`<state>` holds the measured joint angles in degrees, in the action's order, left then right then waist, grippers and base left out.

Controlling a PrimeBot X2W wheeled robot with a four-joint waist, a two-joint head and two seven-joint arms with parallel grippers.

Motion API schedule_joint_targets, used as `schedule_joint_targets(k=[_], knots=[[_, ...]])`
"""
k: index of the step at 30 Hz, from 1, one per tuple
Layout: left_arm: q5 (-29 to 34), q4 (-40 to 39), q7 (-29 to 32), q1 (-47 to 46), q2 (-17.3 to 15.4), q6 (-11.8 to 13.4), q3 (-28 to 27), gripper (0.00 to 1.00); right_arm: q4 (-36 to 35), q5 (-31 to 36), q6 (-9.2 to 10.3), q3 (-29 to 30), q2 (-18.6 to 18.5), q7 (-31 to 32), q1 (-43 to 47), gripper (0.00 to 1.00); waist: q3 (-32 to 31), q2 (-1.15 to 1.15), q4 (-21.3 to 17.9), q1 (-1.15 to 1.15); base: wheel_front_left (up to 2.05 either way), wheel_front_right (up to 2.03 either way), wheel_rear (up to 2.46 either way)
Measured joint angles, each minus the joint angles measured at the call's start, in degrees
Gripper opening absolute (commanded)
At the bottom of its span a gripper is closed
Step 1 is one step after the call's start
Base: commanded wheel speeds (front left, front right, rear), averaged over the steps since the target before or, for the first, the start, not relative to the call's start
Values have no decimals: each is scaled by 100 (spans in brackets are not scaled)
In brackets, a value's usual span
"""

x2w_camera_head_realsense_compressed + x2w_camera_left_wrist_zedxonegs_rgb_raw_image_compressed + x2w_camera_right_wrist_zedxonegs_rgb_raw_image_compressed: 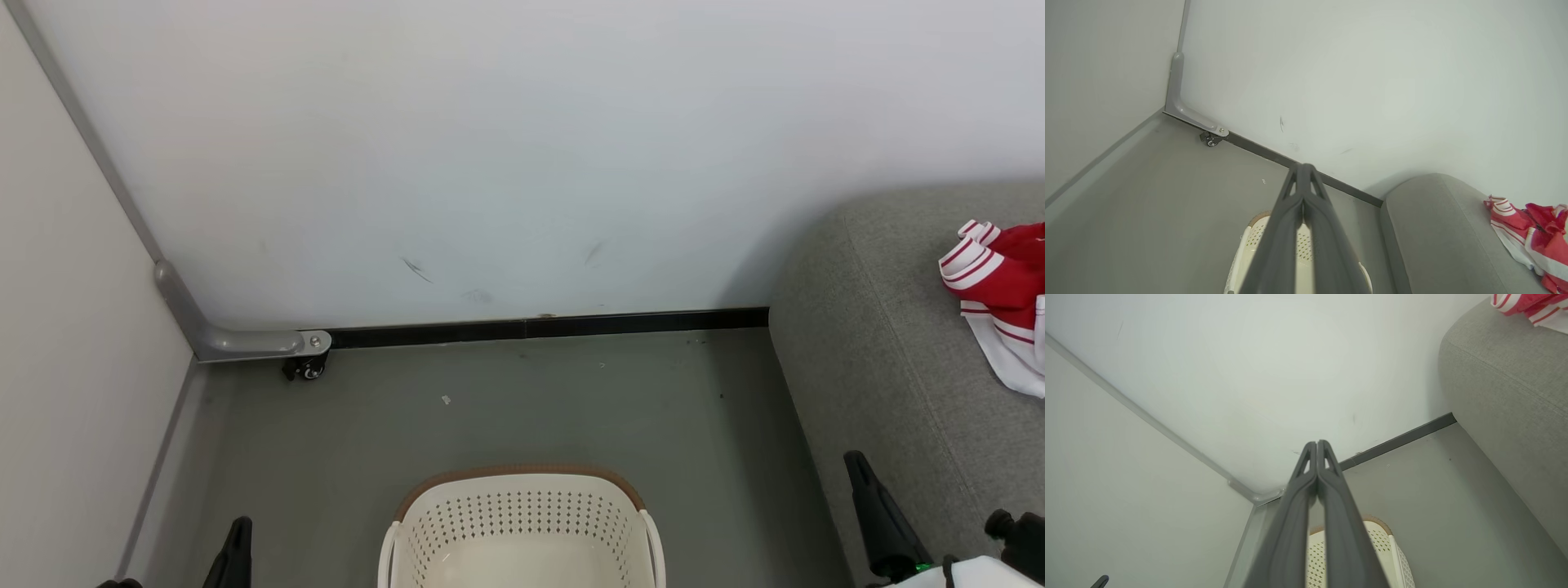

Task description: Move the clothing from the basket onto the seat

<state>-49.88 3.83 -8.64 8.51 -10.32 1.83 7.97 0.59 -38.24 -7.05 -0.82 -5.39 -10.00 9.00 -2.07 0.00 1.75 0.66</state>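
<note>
Two sets of long dark fingers, one per arm. Item one: left fingers [1290,212], pressed flat together along their whole length with no gap at the tips and nothing between them; in the head view their tip rises at the lower left [238,543], above the floor [571,400]. Item two: right fingers [1300,498], likewise closed tip to tip and carrying nothing; in the head view they stand at the lower right [869,498], just beside the front edge of the seat [882,343]. Item three: basket [522,472], cream perforated plastic with a brown rim, upright on the floor between the two arms, cut off by the lower edge. Item four: seat, grey upholstered, rounded corner, set against the wall [522,163] at the right. Item five: clothing [1000,278], red with white panels and striped trim, lying crumpled on the seat cushion, well apart from the basket. Item six: black skirting strip [555,327] along the wall's foot, ending at a grey bracket [245,341] with a small caster [309,369] in the left corner.
</note>
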Motion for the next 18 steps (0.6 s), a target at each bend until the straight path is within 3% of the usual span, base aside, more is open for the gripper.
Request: schedule_joint_targets(k=[9,15,18], knots=[[-584,104,159,-113,94,-104,-124,0,155,-783,0,27,-12,158,-130,0,-20,0,-23,32,0,0,0],[-972,198,302,-193,136,-162,-204,0,282,-1313,0,41,-18,246,-163,0,-18,0,-39,33,0,0,0],[-1192,235,358,-253,163,-207,-250,0,350,-1575,0,53,-23,303,-268,0,-9,0,-47,23,0,0,0]])
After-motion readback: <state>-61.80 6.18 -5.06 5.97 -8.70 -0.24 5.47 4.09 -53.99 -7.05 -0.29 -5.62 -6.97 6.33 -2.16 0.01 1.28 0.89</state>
